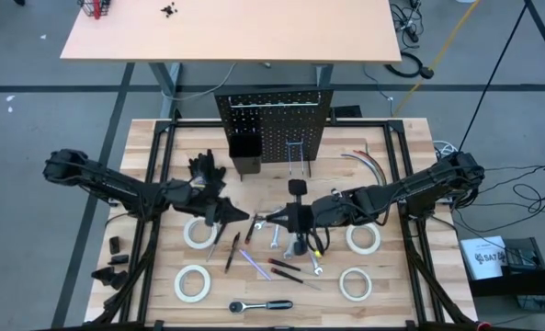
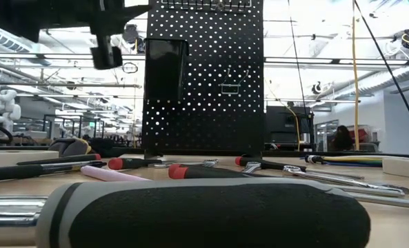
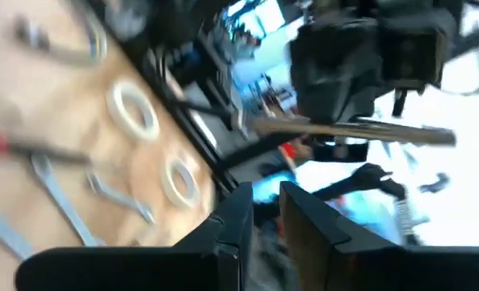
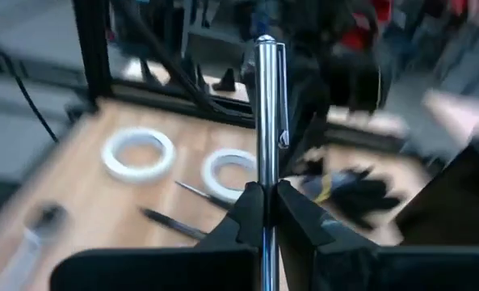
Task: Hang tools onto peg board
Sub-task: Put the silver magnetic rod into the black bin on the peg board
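Two arms over mid-table. My right gripper (image 4: 263, 202) is clamped on a silver rod (image 4: 267, 121), which sticks straight out past the fingers. In the high view that gripper (image 1: 274, 219) sits near table centre, in front of the peg board (image 1: 274, 129). My left gripper (image 1: 240, 217) is close by, facing the right one, with its fingers (image 3: 235, 222) slightly apart and nothing between them; its wrist view shows the rod (image 3: 352, 129) crossing just ahead, not touching my left fingers.

The peg board stands upright at the table's far edge, black bin (image 1: 244, 147) on its left part, wire hooks (image 1: 300, 152) lower right. Nothing hangs on the hooks that I can see.

On the tabletop (image 1: 162, 147): four white tape rolls (image 1: 198, 232), (image 1: 363, 238), (image 1: 192, 282), (image 1: 355, 283), screwdrivers (image 1: 232, 251) and wrenches (image 1: 316, 262) loose between them, ratchet (image 1: 261, 305) by the near edge. Black gloves (image 1: 208, 170) lie left of the board, near the left arm.
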`<state>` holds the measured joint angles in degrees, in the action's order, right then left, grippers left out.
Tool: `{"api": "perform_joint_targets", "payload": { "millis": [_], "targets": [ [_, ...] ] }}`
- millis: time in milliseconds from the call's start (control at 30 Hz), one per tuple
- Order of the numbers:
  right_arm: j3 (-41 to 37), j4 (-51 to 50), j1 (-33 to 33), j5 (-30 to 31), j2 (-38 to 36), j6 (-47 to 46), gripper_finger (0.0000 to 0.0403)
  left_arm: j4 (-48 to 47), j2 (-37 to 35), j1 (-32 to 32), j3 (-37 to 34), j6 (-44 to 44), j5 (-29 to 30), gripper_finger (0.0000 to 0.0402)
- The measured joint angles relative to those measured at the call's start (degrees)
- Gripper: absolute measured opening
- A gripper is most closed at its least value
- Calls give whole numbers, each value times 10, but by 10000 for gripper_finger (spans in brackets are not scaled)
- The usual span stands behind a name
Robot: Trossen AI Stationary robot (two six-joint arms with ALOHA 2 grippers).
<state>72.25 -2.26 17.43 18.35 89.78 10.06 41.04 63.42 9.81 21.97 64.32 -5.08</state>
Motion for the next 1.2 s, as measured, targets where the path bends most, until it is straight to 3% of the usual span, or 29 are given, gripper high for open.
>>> {"api": "perform_joint_targets", "payload": {
  "millis": [167, 400, 500, 633, 967, 1200],
  "targets": [
    [0, 1, 3, 19, 0, 245, 11, -2, 0, -9, 0, 70, -23, 66],
    [0, 39, 1, 173, 0, 519, 11, 19, 0, -8, 0, 94, 10, 66],
    [0, 58, 6, 220, 0, 662, 11, 62, 0, -8, 0, 143, 44, 66],
    [0, 60, 12, 259, 0, 837, 11, 123, 0, -8, 0, 162, 45, 66],
    [1, 86, -7, 267, 0, 1046, 11, 138, 0, -8, 0, 159, 48, 66],
    [68, 11, -48, 259, 6, 1116, 11, 145, -6, -6, 0, 158, 45, 66]
  ]
}}
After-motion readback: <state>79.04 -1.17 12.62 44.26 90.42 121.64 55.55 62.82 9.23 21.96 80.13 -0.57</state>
